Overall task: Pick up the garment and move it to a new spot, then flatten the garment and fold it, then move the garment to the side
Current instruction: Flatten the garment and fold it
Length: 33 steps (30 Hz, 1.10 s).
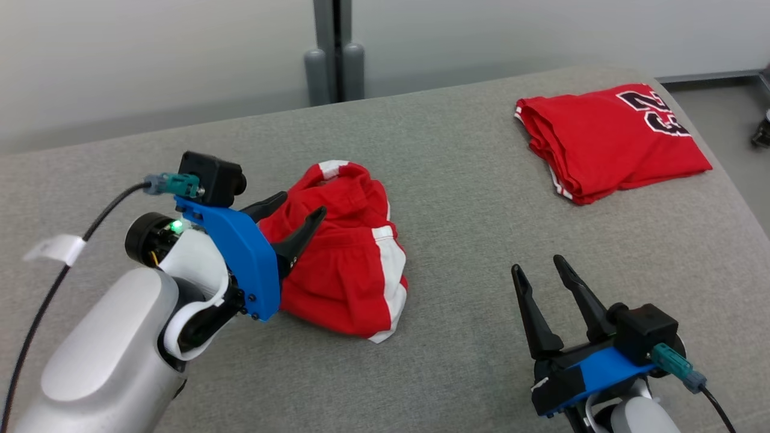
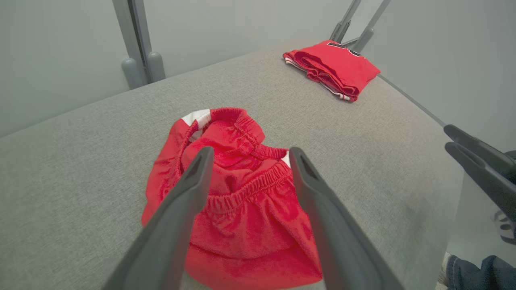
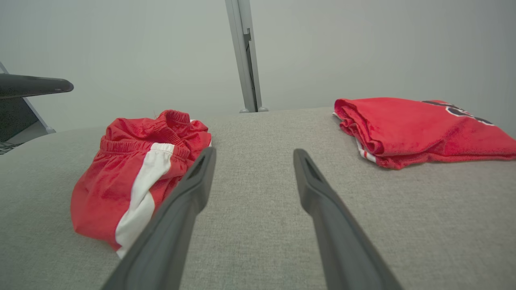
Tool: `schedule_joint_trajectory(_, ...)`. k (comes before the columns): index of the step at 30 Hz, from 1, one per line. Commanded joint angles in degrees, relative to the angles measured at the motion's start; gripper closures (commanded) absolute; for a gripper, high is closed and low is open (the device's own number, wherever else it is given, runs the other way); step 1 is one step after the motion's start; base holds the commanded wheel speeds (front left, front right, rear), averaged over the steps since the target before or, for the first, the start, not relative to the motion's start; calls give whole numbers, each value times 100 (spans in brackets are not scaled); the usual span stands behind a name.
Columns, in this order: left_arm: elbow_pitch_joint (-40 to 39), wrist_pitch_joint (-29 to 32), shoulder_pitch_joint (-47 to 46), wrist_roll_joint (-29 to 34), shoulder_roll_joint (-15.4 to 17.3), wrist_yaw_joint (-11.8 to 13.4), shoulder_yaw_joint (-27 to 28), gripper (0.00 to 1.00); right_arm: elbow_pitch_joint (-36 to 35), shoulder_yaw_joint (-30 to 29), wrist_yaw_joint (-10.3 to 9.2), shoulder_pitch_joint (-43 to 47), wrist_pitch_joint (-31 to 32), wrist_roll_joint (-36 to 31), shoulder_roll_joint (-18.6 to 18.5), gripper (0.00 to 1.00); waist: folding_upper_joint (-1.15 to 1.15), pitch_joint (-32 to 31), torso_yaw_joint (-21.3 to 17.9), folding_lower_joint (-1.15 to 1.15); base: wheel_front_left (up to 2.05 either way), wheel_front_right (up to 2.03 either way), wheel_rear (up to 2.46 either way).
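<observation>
The garment (image 1: 349,264) is a crumpled pair of red shorts with white side stripes, lying in a heap left of the table's middle (image 2: 246,209) (image 3: 133,177). My left gripper (image 1: 301,204) hovers over its left side, open, fingers apart with the elastic waistband seen between them (image 2: 248,155). My right gripper (image 1: 538,264) is open near the front right, above bare table, nothing between its fingers (image 3: 254,155).
A folded red jersey (image 1: 607,141) with a dark number lies at the far right corner of the grey fabric-covered table (image 1: 469,198). A grey post (image 1: 334,51) stands behind the table against a pale wall. The table's right edge drops off beside the jersey.
</observation>
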Motion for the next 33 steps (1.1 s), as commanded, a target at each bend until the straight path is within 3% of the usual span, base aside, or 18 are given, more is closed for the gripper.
schedule_joint_trajectory(1, -33, 252, -332, -482, 236, -14, -283, 0, 82, 136, 1, -167, -78, 72, -9, 0, -1, 64, -206, -1, 0, 0, 0)
schedule_joint_trajectory(11, 44, 768, -1077, -1507, 805, -15, -1397, 0, 377, 676, 1, -571, -279, 333, -9, 0, -1, 386, -872, -1, 0, 0, 0)
schedule_joint_trajectory(17, 180, 907, -1473, -1663, 1138, -16, -1937, 0, 506, 932, 1, -767, -376, 497, -9, 0, -1, 571, -1208, -1, 0, 0, 0)
schedule_joint_trajectory(26, 562, 1302, -1660, -2239, 1208, -16, -2393, 0, 613, 1006, 1, -853, -432, 645, -9, 0, -1, 758, -1451, -1, 0, 0, 0)
schedule_joint_trajectory(27, 610, 1383, -1667, -2311, 1193, -16, -2418, 14, 618, 1004, 1, -858, -433, 647, -9, 0, -1, 767, -1463, -1, 0, 0, 0)
schedule_joint_trajectory(28, 640, 1476, -1676, -2354, 1183, -16, -2454, 51, 614, 1000, 1, -863, -433, 654, -9, 0, -1, 775, -1472, -1, 0, 0, 0)
schedule_joint_trajectory(29, 677, 1588, -1681, -2406, 1184, -16, -2504, 100, 594, 987, 1, -867, -435, 653, -9, 0, -1, 781, -1478, -1, 0, 0, 0)
schedule_joint_trajectory(33, 597, 1882, -1691, -2630, 1120, -16, -2636, 100, 531, 901, 1, -841, -436, 632, -9, 0, -1, 789, -1450, -1, 0, 0, 0)
